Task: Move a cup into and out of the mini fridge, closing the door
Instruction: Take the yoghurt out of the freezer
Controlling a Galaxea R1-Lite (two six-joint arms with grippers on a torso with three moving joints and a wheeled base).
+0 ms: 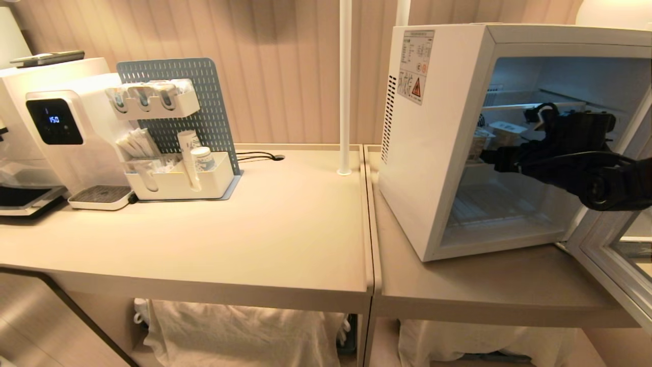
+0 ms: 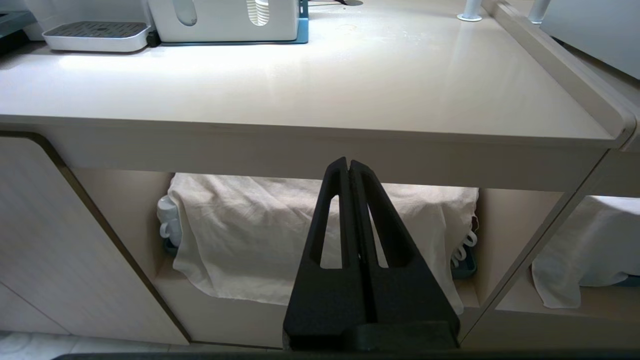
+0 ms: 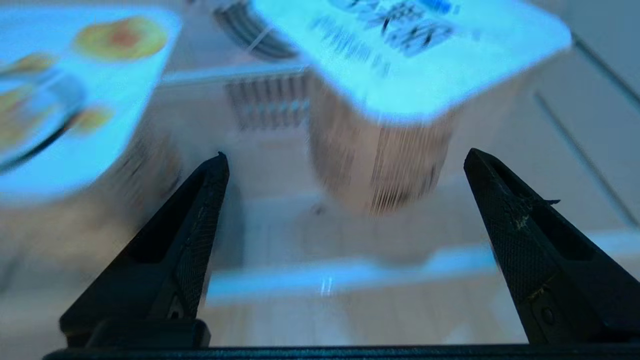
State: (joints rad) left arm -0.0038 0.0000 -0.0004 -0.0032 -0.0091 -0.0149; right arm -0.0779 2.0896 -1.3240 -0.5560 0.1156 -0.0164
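- Cup (image 3: 395,130): foil-lidded, ribbed sides; on a clear shelf inside the mini fridge (image 1: 438,153), beside a second lidded cup (image 3: 75,95); free of any grip
- Mini fridge: white, on the right-hand surface (image 1: 458,285); door (image 1: 611,255) swung wide to the right
- Right end effector (image 3: 345,165): reaching into the fridge, fingers spread wide, released, the cup just ahead between them
- Left end effector (image 2: 349,170): clenched, empty, low before the left surface (image 2: 300,90)
- Water machine (image 1: 66,132) and pegboard organiser (image 1: 173,132): far left

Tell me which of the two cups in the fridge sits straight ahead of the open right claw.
The cup with dark printed text on its lid, centred between the right claw; the fruit-pictured one sits off to the side.
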